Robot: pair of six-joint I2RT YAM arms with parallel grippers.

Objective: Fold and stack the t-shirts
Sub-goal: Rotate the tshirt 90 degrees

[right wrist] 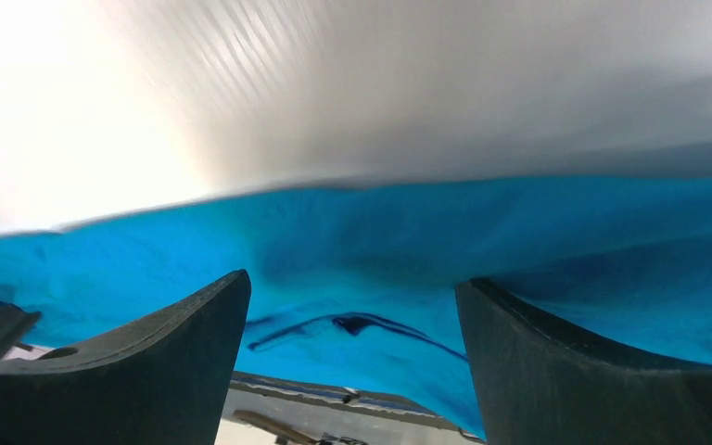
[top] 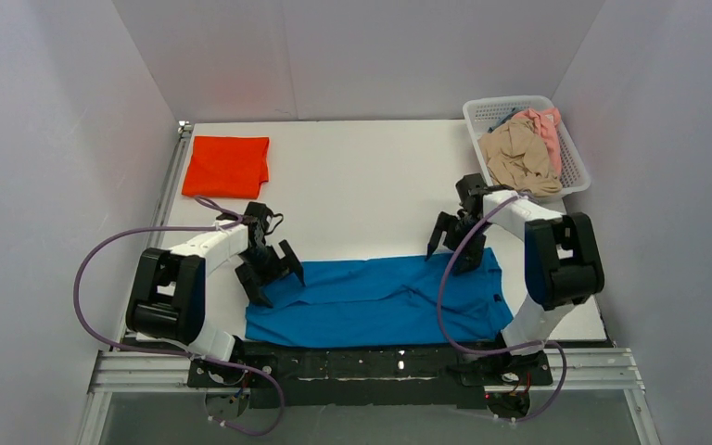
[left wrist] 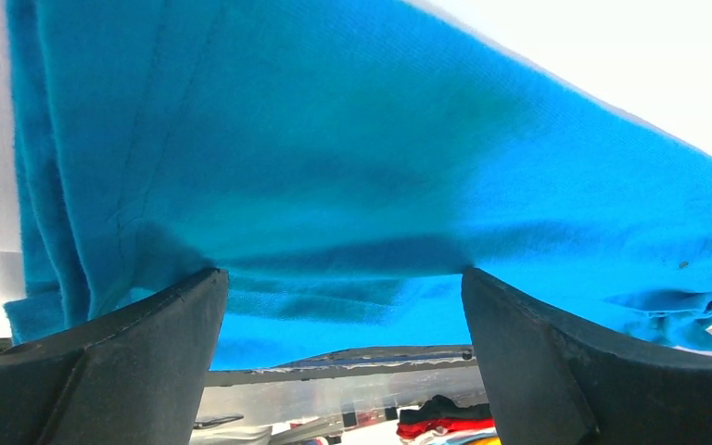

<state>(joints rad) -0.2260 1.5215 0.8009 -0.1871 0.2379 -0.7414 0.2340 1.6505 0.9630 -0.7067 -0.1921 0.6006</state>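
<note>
While the bright blue t-shirt [top: 380, 301] is laid out as a long band along the near edge of the table [top: 362, 185], both its ends are covered. The left gripper [top: 273, 278] is held wide open over the left end and the right gripper [top: 451, 250] wide open at the far right edge, with nothing pinched by either. That spacing looks chosen so both ends can be lifted together for a fold. An orange-red t-shirt [top: 226, 166] is parked, folded, at the far left corner, seemingly as the stack's base. A beige t-shirt [top: 517, 156] and a pink t-shirt [top: 547, 125] are kept in the white mesh basket [top: 575, 158] at the far right corner.
</note>
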